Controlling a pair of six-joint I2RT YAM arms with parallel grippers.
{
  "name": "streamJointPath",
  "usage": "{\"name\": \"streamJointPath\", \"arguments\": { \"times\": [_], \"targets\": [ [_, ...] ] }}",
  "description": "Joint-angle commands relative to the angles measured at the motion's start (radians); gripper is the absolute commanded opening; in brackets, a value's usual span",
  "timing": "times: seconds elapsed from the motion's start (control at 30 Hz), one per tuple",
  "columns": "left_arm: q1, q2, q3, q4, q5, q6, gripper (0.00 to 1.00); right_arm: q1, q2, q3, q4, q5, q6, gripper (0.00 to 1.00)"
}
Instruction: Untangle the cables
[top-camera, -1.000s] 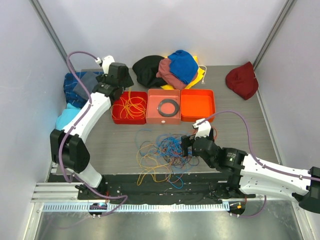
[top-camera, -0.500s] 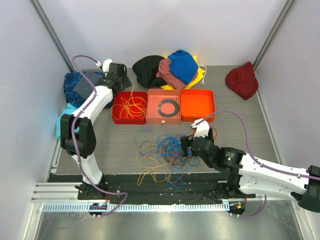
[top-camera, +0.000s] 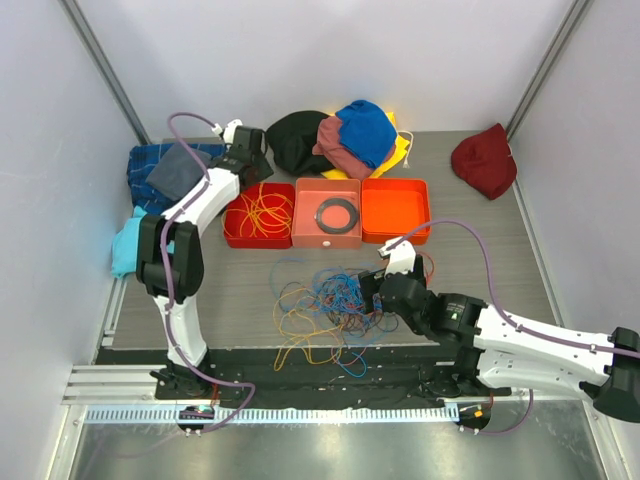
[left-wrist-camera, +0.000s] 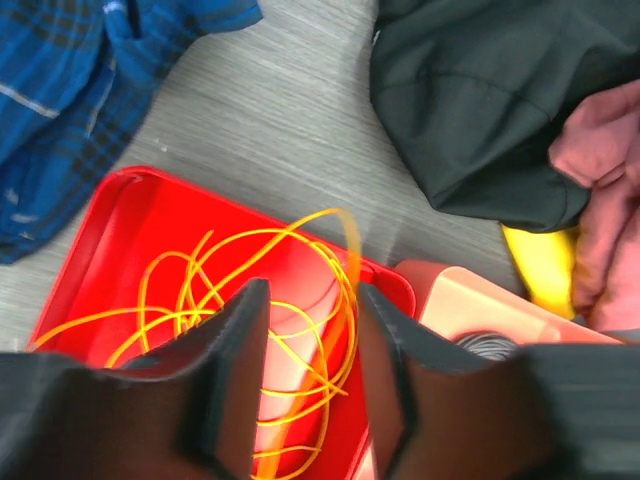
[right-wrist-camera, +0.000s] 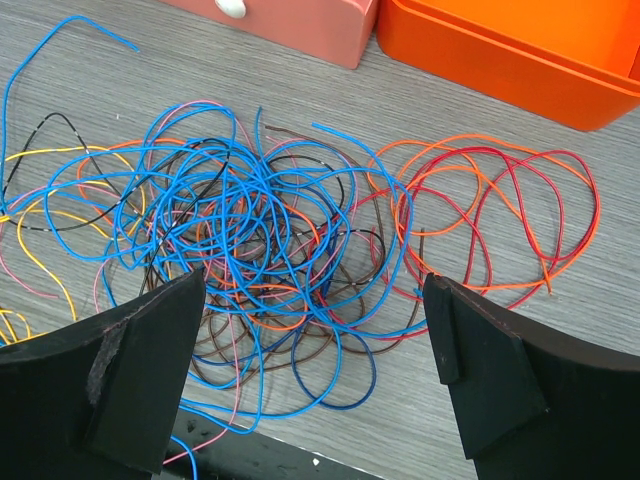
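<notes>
Your tangle of cables (top-camera: 325, 303) (right-wrist-camera: 255, 235) lies on the desk (top-camera: 232, 288), just in front of the row of trays (top-camera: 327, 241), with blue, orange, red and yellow strands looped together. More yellow cables (top-camera: 260, 213) (left-wrist-camera: 235, 300) sit in the red tray (top-camera: 231, 228) (left-wrist-camera: 100, 210). Your right tool (top-camera: 378, 296) (right-wrist-camera: 315, 340) hangs over the tangle, spread wide and grasping nothing. Your left tool (top-camera: 250, 168) (left-wrist-camera: 312, 310) is above the red tray, its fingers partly apart, with a yellow loop rising in the gap.

Left tray (top-camera: 240, 242) holds cables (top-camera: 262, 212), middle tray (top-camera: 310, 238) beside it a ring (top-camera: 320, 214); the cable tangle (top-camera: 330, 295) lies on the table (top-camera: 235, 285) before both; clothes (top-camera: 340, 135) lie behind them.
</notes>
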Motion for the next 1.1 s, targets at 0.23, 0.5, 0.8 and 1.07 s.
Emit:
{"name": "streamJointPath", "arguments": {
  "times": [0.23,0.5,0.8,1.07],
  "targets": [
    [-0.007,-0.058,-0.092,0.021,-0.033,0.007,0.00,0.000,0.004,0.043,0.021,0.039,-0.007,1.00],
    [-0.007,-0.203,-0.268,-0.075,-0.085,0.007,0.00,0.000,0.015,0.044,0.044,0.018,-0.002,1.00],
    [0.017,-0.142,-0.135,-0.131,-0.174,0.046,0.01,0.000,-0.025,0.049,0.037,-0.005,0.015,1.00],
    [0.040,-0.055,0.005,-0.215,-0.140,0.033,0.27,0.001,-0.069,0.053,0.003,0.013,0.031,1.00]
  ]
}}
